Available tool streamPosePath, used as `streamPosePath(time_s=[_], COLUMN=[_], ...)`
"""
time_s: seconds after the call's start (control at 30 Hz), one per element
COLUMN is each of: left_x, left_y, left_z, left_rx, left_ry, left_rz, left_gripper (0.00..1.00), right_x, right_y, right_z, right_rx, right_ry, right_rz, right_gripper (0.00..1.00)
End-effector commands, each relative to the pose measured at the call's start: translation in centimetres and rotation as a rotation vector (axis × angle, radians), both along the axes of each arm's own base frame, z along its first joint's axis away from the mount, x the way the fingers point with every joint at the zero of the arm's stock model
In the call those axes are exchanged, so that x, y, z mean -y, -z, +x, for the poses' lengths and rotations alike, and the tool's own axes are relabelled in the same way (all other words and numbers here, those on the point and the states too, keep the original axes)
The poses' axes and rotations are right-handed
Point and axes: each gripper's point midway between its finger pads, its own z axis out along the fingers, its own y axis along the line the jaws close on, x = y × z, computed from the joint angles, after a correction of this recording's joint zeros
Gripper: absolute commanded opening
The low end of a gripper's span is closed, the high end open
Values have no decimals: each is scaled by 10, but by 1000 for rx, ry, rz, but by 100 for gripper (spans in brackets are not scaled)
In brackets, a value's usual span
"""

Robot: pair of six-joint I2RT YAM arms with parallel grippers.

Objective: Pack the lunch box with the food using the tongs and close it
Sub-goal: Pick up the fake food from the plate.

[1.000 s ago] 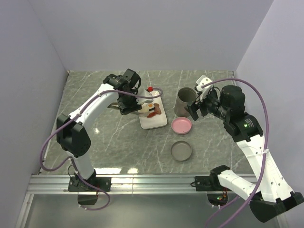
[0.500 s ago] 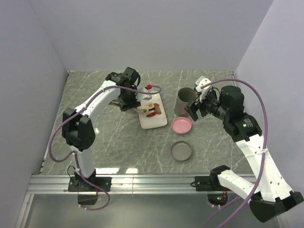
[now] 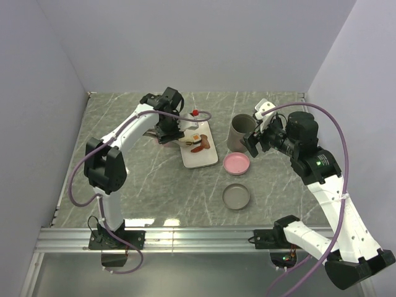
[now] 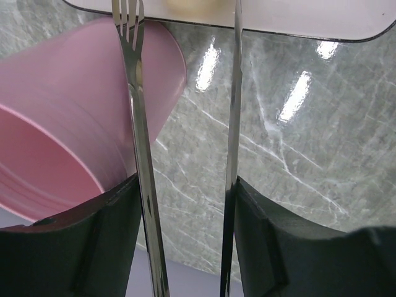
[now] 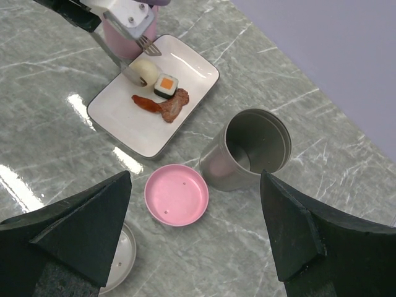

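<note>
My left gripper (image 4: 185,192) is part open around the tongs (image 4: 139,124), one slim metal arm against each finger. The tongs' tips reach the left end of the white plate (image 5: 124,124), either side of the cream ball (image 5: 144,69). Beside the ball lie the rice roll (image 5: 166,85) and the meat strip (image 5: 164,106). A pink container (image 4: 74,124) stands just left of the tongs. The grey lunch box container (image 3: 240,132) stands open right of the plate. My right gripper (image 3: 255,143) hovers open beside it, holding nothing.
A pink lid (image 3: 236,163) and a grey lid (image 3: 236,196) lie on the marble table in front of the grey container. Walls close in the table on the left, far and right sides.
The left arm's elbow has swung right and the gripper with the tongs has drawn slightly back toward the plate's far left end. The right arm has not moved.
</note>
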Motion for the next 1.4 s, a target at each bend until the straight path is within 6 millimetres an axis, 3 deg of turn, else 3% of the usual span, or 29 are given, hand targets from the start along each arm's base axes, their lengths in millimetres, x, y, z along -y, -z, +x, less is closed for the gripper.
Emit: streamPosePath(time_s=[0.0,0.27,0.53,0.97,1.27,1.3,1.37], left_x=[11,15,15,25,44,45,42], left_y=[-8,-2,-9,-82,-132,-137,-141], left_z=[10,11,5,-19,-37,-35,-37], left_rx=[30,15,11,100,151,167,160], left_ry=[32,32,32,-36,-126,-137,-184], left_rz=[-38,-43,-52,-231,-472,-501,-550], left_gripper=[61,59,50,36,35,36,37], right_x=[0,1,0,-1,-3,-2,-2], right_y=[-8,-5,-6,-10,-15,-14,-13], right_z=[4,5,5,2,3,3,4], right_rx=[41,36,40,38,21,14,5], right_ry=[-2,-3,-5,-6,9,12,11], right_rz=[6,2,6,30,54,52,46], right_gripper=[91,91,91,91,91,99,100])
